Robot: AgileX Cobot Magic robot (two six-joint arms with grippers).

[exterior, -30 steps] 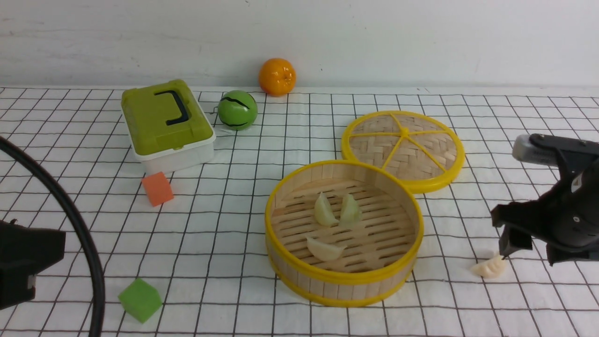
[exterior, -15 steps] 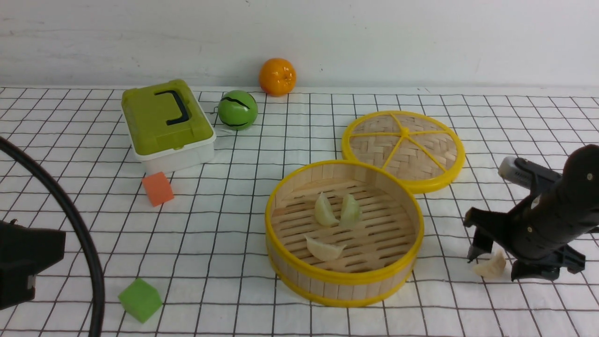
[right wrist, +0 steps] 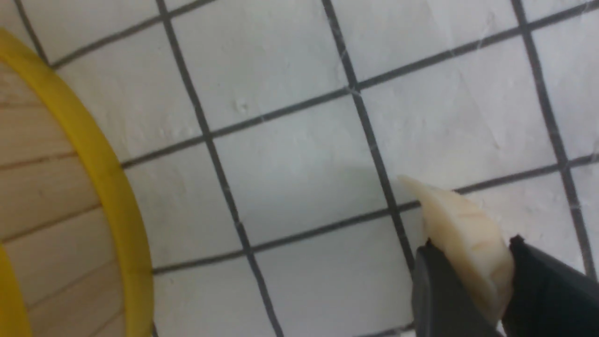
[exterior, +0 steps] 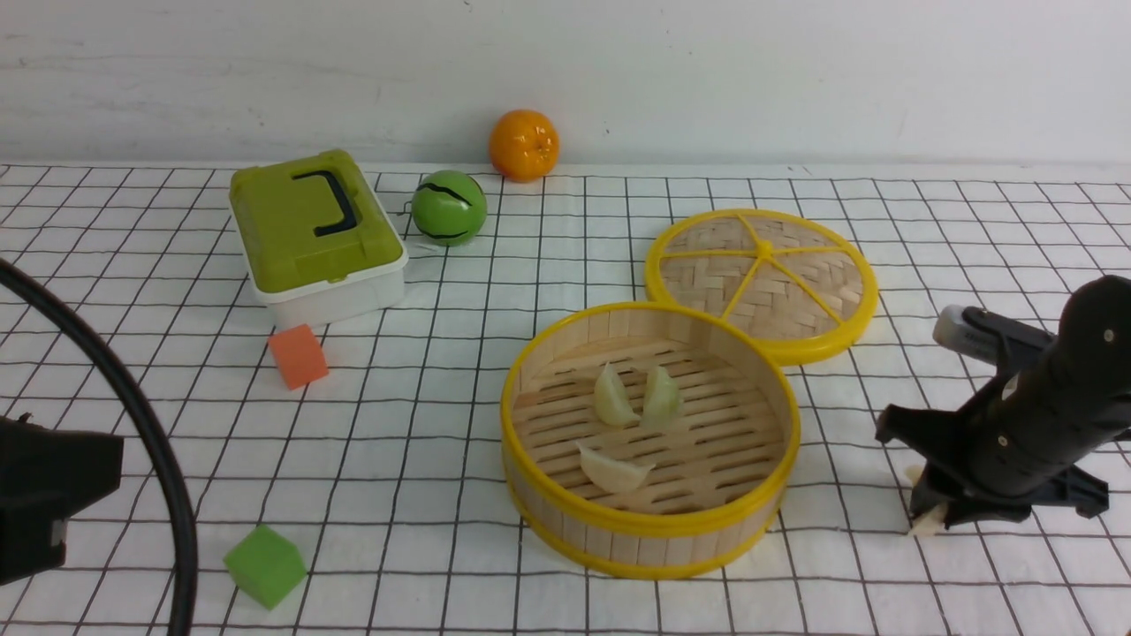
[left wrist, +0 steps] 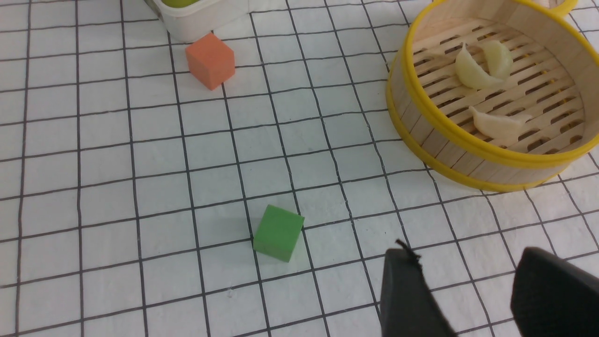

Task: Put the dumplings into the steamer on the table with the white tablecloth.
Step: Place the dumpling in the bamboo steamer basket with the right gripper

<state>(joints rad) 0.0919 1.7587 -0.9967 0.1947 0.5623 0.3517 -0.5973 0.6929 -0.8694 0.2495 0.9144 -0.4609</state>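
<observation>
The steamer (exterior: 649, 530) stands on the white tablecloth (exterior: 424, 424) near the front middle. Three dumplings lie on its slatted floor: two pale greenish ones (exterior: 613, 397) (exterior: 662, 395) side by side and a cream one (exterior: 612, 471); they also show in the left wrist view (left wrist: 470, 72) (left wrist: 499, 58) (left wrist: 498, 125). My right gripper (exterior: 929, 512) is down on the cloth to the right of the steamer, shut on the fourth cream dumpling (right wrist: 463, 236), whose tip sticks out below the fingers (exterior: 923, 526). My left gripper (left wrist: 468, 290) is open and empty, held well above the table at the front left.
The flat woven lid (exterior: 762, 281) lies behind the steamer, touching it. A green-lidded box (exterior: 314, 234), a green ball (exterior: 449, 208) and an orange (exterior: 524, 145) stand at the back. An orange cube (exterior: 298, 356) and a green cube (exterior: 265, 565) lie at the left.
My right gripper came down and leftward over the cream dumpling on the cloth, then closed on it. The left arm has not moved.
</observation>
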